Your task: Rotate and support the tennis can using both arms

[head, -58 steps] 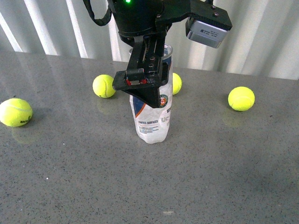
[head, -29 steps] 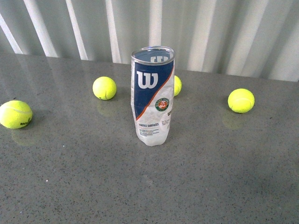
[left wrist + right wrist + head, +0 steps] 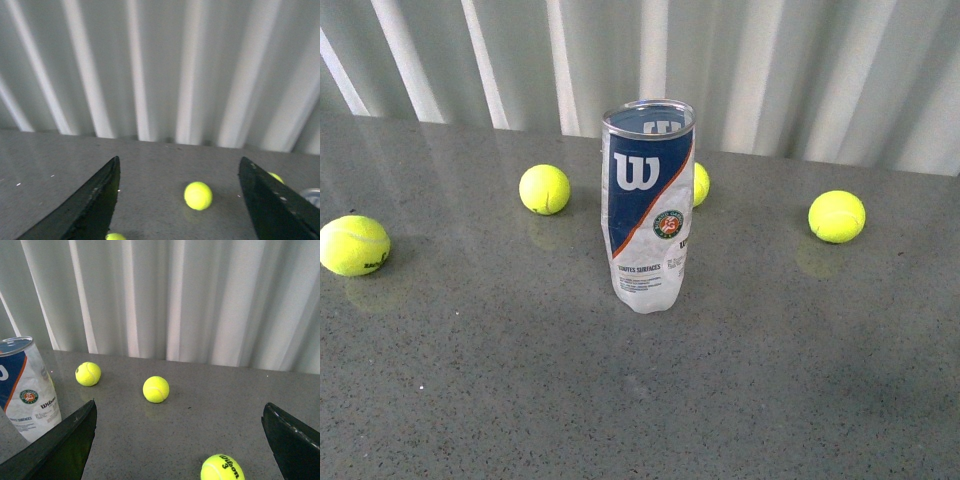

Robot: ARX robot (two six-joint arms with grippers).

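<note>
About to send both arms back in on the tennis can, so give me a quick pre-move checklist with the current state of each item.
1. Tennis can upright on the table: ok.
2. Can free of both pincers: ok.
3. Left pincer open: ok.
4. Right pincer open: ok.
5. Ball behind the can clear of it: cannot tell, partly hidden.
6. Other balls well apart from the can: ok.
</note>
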